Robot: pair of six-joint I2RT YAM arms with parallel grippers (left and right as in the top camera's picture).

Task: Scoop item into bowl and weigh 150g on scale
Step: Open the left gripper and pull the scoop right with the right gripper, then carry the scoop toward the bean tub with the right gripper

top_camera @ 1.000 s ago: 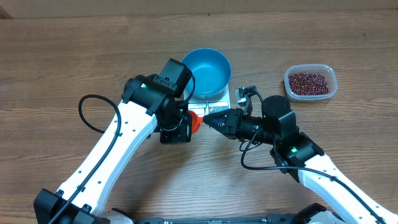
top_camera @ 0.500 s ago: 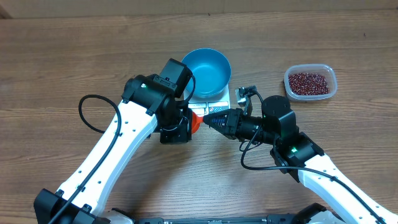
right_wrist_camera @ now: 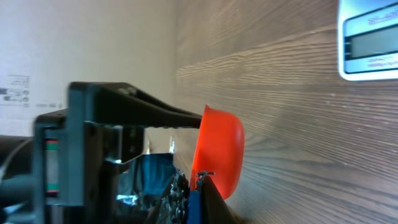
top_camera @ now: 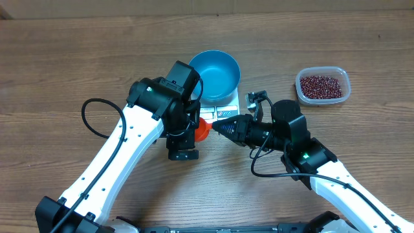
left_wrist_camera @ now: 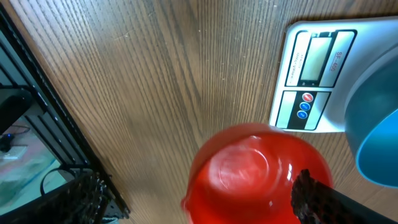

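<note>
**Scoop [top_camera: 202, 129], carried by right arm; beans off to the right**

Position: above the desk [top_camera: 77, 58], just in front of the scale [top_camera: 226, 105], on which the blue bowl [top_camera: 217, 72] stands.

Axis: handle runs back into the right gripper [top_camera: 218, 126], red cup end toward the left arm.

Fingers: right ones closed on the handle. The left gripper [left_wrist_camera: 199, 193] stands wide, one finger on each side of the cup, not clamping it.

Beans [top_camera: 321, 85]: in the clear container [top_camera: 346, 84], well apart, on the right arm's side, so that arm is nearer.

Pose: right forearm low and level, pointing left. Left wrist bent down over the scoop.
</note>
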